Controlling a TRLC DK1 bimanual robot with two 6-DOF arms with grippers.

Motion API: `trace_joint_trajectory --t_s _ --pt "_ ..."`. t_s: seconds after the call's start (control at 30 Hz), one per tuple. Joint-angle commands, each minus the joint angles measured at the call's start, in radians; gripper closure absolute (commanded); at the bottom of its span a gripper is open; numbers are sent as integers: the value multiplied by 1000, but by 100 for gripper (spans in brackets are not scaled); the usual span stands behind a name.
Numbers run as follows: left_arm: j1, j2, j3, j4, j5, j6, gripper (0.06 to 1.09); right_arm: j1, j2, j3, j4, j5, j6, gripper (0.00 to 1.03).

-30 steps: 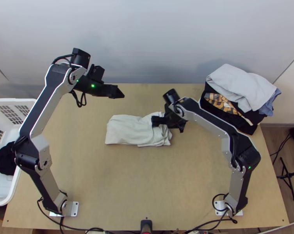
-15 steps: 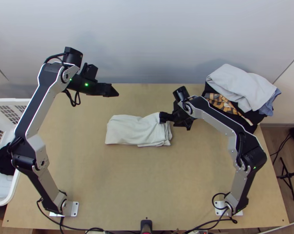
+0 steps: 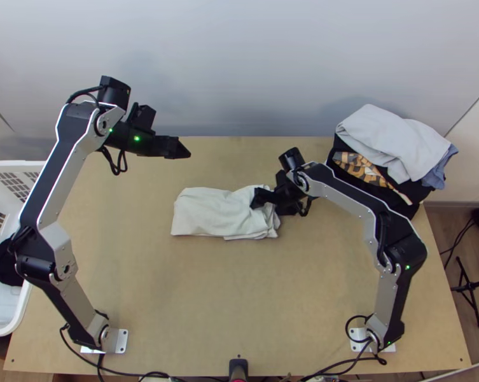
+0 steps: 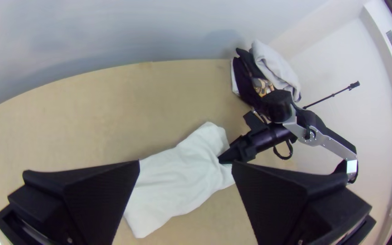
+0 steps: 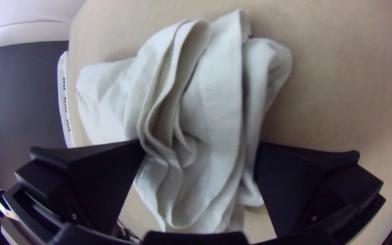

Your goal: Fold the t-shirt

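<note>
My left gripper (image 3: pixel 186 151) hangs open up the table, left of and beyond the pale t-shirt (image 3: pixel 207 213). At the shirt's right end is my right gripper (image 3: pixel 259 200). The shirt lies folded into a flat bundle, wider than deep. In the left wrist view, the open left gripper (image 4: pixel 186 164) has the shirt (image 4: pixel 182 177) beyond its fingers. The right wrist view shows the right gripper (image 5: pixel 200 144) open, its two fingers on either side of the shirt's layered, wavy end (image 5: pixel 214 100).
A pile of clothes (image 3: pixel 392 140) rests at the table's far right corner. At the left edge stands a white basket (image 3: pixel 16 312) with a dark cloth (image 3: pixel 7 264) inside. Bare table (image 3: pixel 226 293) lies between the shirt and the near edge.
The left gripper has shifted left. My right gripper moved right, off toward the shirt's right edge, then came back left over that end. The shirt lies about as before.
</note>
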Motion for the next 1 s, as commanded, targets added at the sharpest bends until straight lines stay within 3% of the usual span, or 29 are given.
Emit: trace_joint_trajectory --t_s 0.0,0.1,0.4,0.47,0.5,0.57,0.63,0.97 --pt "10 -29 -27 -9 0 6 10 7 59 3 80 -264 42 4" --pt "24 -47 -48 -9 0 8 10 13 79 32 100 -323 59 4" --pt "54 -97 -107 -7 0 17 10 10 125 70 109 -327 66 4" --pt "58 -100 -113 -7 0 17 10 10 121 66 109 -320 63 20" --pt "59 -101 -114 -7 0 17 10 10 114 63 109 -317 63 40" --pt "59 -104 -116 -7 0 15 10 1 90 58 120 -304 60 96" --pt "59 -106 -116 -7 0 15 10 -8 58 50 123 -302 65 100" --pt "84 -120 -114 7 2 20 10 -122 -245 173 111 -337 142 100"
